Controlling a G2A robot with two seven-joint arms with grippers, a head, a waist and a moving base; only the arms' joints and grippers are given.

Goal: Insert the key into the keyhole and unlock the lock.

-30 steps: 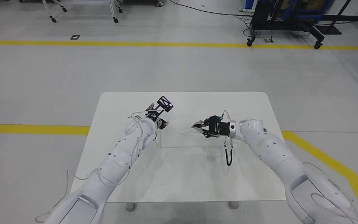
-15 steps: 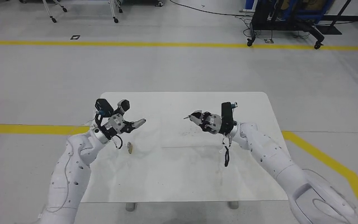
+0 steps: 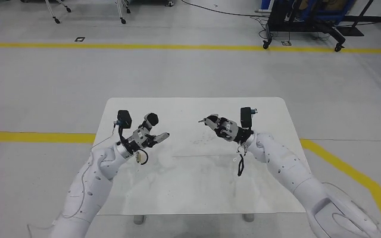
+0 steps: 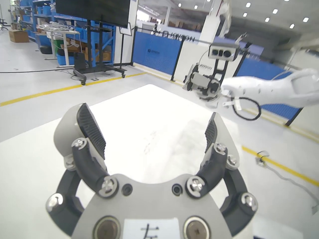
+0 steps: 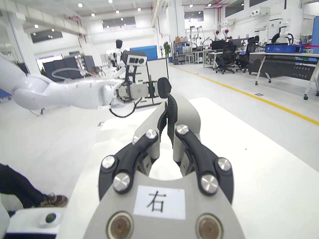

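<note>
White table point(image 3: 268, 178), top view: both grippers sat inside its edges, well apart, with open tabletop between them. Left gripper point(image 3: 157, 128) was at 10 o'clock from table centre, right gripper point(image 3: 205, 121) at 12. Small tan item point(image 3: 141, 157), possibly the lock, lay at 9 o'clock beside the left wrist; its long axis could not be resolved. Left wrist view: fingers point(image 4: 91, 128) were spread wide above the tabletop. Right wrist view: fingers point(image 5: 190, 118) were pressed nearly together; whether they pinched anything could not be told.
</note>
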